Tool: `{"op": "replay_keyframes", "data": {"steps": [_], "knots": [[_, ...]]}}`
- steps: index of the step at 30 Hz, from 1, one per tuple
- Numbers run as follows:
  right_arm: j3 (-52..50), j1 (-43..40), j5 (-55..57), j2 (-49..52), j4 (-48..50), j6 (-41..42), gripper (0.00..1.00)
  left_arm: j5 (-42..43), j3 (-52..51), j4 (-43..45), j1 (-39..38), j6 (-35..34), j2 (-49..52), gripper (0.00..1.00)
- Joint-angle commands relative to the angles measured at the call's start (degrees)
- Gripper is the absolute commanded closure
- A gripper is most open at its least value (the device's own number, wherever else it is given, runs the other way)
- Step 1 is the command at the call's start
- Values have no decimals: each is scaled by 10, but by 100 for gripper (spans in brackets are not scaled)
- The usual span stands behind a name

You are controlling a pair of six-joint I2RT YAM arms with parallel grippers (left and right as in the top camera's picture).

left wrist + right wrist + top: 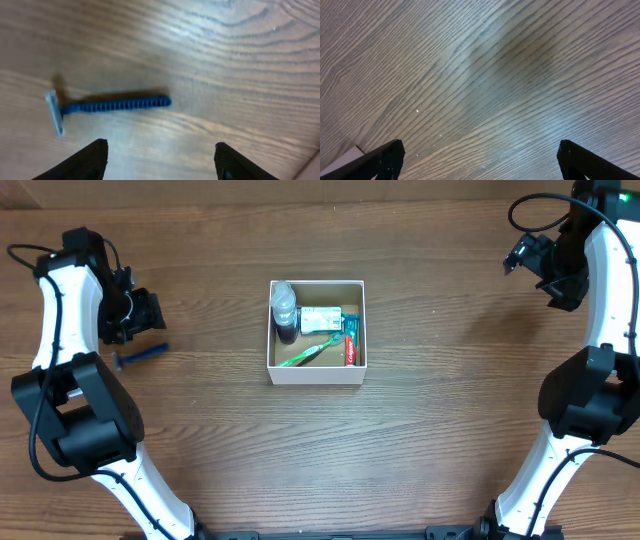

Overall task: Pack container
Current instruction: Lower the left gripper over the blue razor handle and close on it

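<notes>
The container (316, 371), a square white-walled box, sits mid-table. It holds a clear bottle with a dark base (285, 307), a white and green packet (321, 319), a green toothbrush (310, 352) and a red toothpaste tube (350, 348). A blue razor (140, 356) lies on the wood left of the box; in the left wrist view the razor (115, 105) lies flat just ahead of the fingers. My left gripper (150, 310) is open and empty above it, fingertips apart (160, 155). My right gripper (525, 255) is open and empty at the far right, over bare wood (480, 160).
The wooden table (440, 410) carries nothing else loose. Both white arms rise from the near corners along the left and right edges. A pale corner (342, 157) shows at the lower left of the right wrist view.
</notes>
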Motion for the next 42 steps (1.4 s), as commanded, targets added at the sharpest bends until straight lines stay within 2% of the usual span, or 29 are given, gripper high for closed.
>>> {"op": "replay_keyframes", "data": {"steps": [1,4,6,13,16,17,21,23,26,38,40,42], "knots": [[12,2,-3,-23,2,5,0,-58,12,-26,-1,-29,0,27],[12,2,-3,-23,2,5,0,-87,5,-30,0,-24,0,25],[12,2,-3,-23,2,5,0,-77,0,-28,2,-50,0,26],[12,2,-3,-23,2,5,0,-27,-58,34,2,-271,1,26],[12,2,-3,-23,2,5,0,-27,-97,74,2,-382,1,37],[12,2,-3,-23,2,5,0,-27,-111,86,2,-422,1,37],[12,2,-3,-23,2,5,0,-28,-159,116,2,-570,1,36],[12,2,-3,-23,2,5,0,-28,-179,132,2,-622,1,34],[12,2,-3,-23,2,5,0,-33,-192,155,2,-639,1,32],[12,2,-3,-23,2,5,0,-51,-195,209,2,-636,1,30],[12,2,-3,-23,2,5,0,-51,-195,209,2,-636,1,33],[12,2,-3,-23,2,5,0,-51,-195,206,2,-636,1,44]]}}
